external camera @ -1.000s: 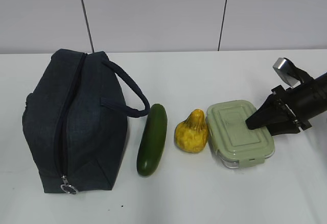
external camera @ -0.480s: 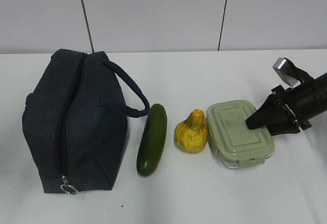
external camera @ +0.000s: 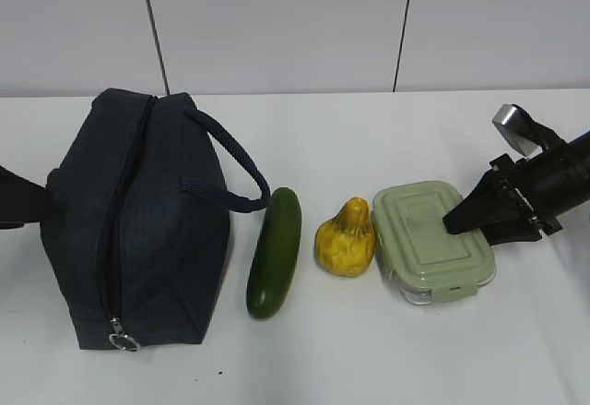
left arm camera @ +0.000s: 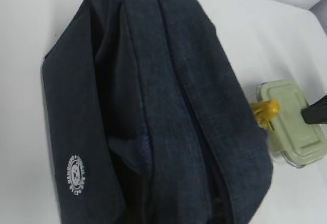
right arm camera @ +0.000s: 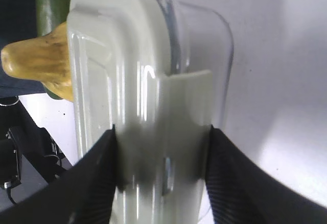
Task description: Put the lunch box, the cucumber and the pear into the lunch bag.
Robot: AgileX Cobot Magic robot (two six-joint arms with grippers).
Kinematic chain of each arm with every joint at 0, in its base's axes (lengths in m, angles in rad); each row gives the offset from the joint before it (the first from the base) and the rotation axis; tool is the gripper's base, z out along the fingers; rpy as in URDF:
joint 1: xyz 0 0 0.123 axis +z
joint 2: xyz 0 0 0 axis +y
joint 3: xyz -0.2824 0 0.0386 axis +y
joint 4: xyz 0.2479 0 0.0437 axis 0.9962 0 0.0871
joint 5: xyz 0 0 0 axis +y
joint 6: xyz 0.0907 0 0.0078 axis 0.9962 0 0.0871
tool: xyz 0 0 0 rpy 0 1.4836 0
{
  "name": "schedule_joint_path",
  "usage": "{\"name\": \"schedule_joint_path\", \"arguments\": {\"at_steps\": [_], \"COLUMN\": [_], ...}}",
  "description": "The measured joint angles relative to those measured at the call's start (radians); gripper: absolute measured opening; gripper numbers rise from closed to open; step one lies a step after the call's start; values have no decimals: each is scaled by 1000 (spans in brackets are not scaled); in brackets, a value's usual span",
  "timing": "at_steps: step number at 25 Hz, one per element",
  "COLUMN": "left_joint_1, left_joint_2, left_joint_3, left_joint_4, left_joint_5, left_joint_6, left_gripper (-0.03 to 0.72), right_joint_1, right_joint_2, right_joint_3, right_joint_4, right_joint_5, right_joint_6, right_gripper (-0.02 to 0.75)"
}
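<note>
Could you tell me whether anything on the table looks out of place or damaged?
Nothing stands out. The lunch bag is unzipped, and the cucumber, pear and lunch box sit upright and intact in a row.

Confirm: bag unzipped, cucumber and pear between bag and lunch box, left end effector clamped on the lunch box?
Wrong arm. The right end effector clamps the lunch box, as the right wrist view shows. The lunch bag is unzipped, with cucumber and pear between it and the box.

The pear sits tight against the lunch box; wider gaps flank the cucumber.
</note>
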Motion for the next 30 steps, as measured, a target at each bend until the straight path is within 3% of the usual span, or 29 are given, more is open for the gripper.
{"name": "schedule_joint_path", "arguments": {"at_steps": [6,8,12,14,30], "left_joint_1": [0,0,0,0,0], "left_joint_2": [97,111,131,139,149], "left_joint_3": [-1,-2,-2,-2,-2], "left_joint_4": [-32,-44,-59,-75,-122], "left_joint_5": [-5,-6,-6,-6,-4], "left_joint_6": [50,57,64,72,79], "left_gripper": [253,207,36,-3,-12], "right_joint_1": [0,0,0,0,0], "right_joint_2": [0,0,0,0,0], "right_joint_3": [0,0,0,0,0], "right_joint_4": [0,0,0,0,27], "right_joint_5": [0,0,0,0,-6], "right_joint_6": [0,0,0,0,-10], "right_gripper": [377,376,376,376,375]}}
